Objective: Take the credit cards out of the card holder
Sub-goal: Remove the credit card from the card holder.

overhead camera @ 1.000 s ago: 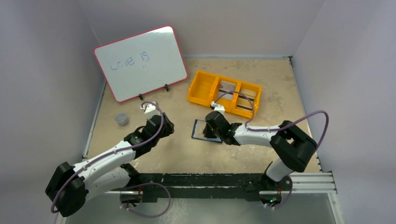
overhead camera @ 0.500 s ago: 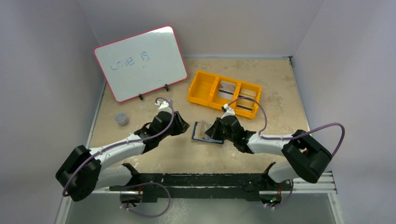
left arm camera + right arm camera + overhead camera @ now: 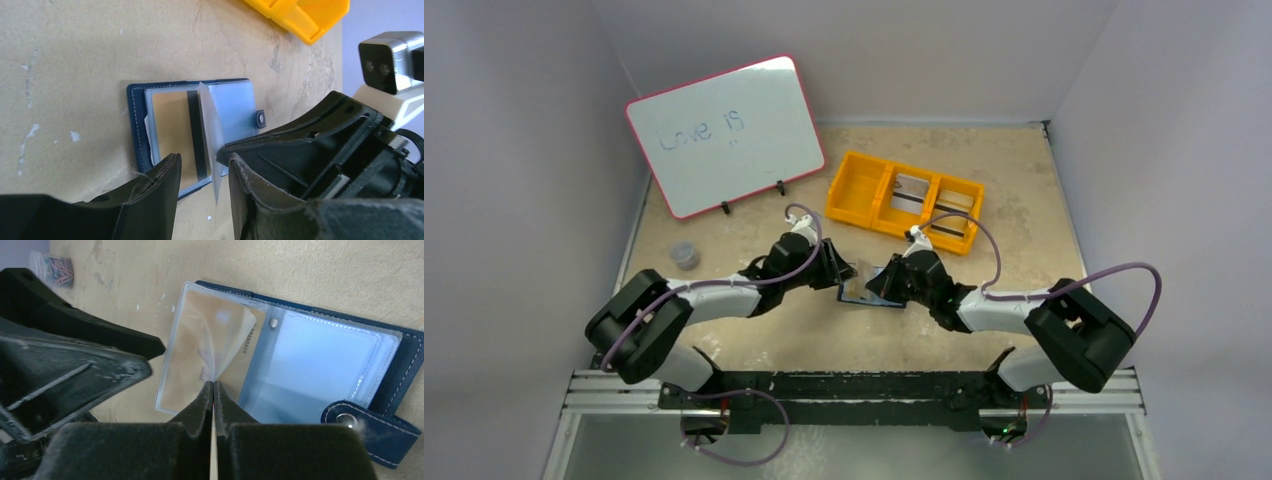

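Navy-blue folding card holder (image 3: 860, 292) lies open on the beige worktop (image 3: 1024, 200) between both arms. The right gripper (image 3: 214, 386) is clamped on one clear plastic sleeve (image 3: 225, 340), holding it upright. The left gripper (image 3: 202, 167) hovers, jaws apart, over a pocketed pale dark-striped credit card (image 3: 175, 130).

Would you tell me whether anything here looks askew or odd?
One clear pocket leaf of the open card holder stands up from the rest, pinched by the right gripper; nothing else stands out.
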Robot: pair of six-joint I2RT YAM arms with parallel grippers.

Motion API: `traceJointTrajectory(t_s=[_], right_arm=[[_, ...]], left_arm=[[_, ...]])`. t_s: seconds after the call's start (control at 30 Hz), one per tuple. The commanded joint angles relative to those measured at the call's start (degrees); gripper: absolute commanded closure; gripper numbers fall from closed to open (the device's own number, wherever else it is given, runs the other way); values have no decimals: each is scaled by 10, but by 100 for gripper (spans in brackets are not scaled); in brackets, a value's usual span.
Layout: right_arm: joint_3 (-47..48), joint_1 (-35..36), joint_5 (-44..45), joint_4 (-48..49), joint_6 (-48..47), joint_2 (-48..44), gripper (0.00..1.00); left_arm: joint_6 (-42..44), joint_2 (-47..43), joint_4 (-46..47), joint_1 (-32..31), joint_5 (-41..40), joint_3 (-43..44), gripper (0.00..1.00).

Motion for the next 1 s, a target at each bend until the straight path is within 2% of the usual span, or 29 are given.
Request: traceJointTrajectory(t_s=[0.0,0.13,0.33,0.37,0.43,0.47,0.5,0.67,0.83,0.97], right_arm=[[-6,-6,-8,42,7,-17,100],[-9,-7,-10,44,8,-20,100],[11,-9,-8,-4,3,-40,100],[21,-9,-4,-25,1,-44,97],[32,-9,6,-72,-3,-58,80],[35,-9,14,-89,-4,-66,71],[37,-9,23,-107,-3,-77,66],[58,-9,114,-232,4,-130,58],[100,-14,135,-297,-7,-107,60],[114,-14,107,-281,-7,-78,64]], left_arm=[[-19,47,75,-4,54,40,61],[-32,74,105,-9,62,45,62],[-19,113,81,-10,64,71,86],[-14,116,72,-10,60,73,91],[-4,117,57,-10,48,77,100],[0,117,50,-10,44,78,100],[5,117,45,-10,41,80,100],[45,102,-30,-10,8,97,100],[95,27,-157,-13,-66,103,100],[121,-23,-237,-21,-119,112,100]])
